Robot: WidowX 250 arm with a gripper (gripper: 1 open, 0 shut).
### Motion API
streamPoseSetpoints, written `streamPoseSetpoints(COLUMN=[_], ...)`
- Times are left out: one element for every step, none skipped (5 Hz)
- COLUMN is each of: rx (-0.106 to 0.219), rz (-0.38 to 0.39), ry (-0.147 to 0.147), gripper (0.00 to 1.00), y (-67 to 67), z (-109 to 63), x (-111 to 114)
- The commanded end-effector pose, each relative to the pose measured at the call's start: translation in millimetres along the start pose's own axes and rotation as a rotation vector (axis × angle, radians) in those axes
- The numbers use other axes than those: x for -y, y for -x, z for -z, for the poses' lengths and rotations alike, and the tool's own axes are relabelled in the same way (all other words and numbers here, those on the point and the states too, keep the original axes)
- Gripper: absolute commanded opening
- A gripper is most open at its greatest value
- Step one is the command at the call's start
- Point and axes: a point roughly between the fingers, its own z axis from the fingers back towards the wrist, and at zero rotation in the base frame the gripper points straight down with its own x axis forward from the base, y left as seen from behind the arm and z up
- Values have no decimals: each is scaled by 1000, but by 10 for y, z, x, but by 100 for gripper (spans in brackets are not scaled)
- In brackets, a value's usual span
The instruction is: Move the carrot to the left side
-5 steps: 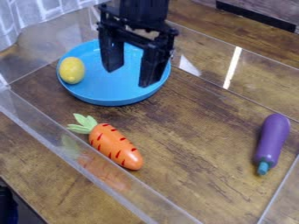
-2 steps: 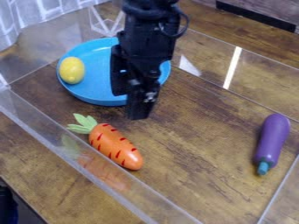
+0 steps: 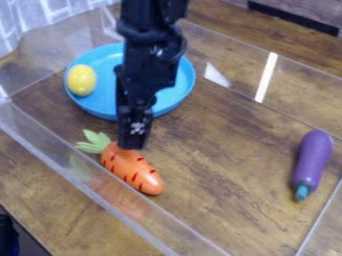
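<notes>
Lowered: black tool [image 3: 135,128] over grooved orange carrot [image 3: 135,169] | jaws apart

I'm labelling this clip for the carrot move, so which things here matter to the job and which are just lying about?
Part of the job:
- small orange toy carrot with green leafy top
- black robot gripper, open, just above the carrot

Just lying about:
- purple toy eggplant
- round blue plate
- yellow toy lemon on the plate
</notes>
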Motion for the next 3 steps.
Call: streamPoseSetpoints(rx=[27, 41, 47], rz=[34, -6, -46], ry=[-48, -68, -87], gripper=[100, 100, 100], y=[47, -115, -286], z=[103, 200, 308], x=[-123, -36, 55])
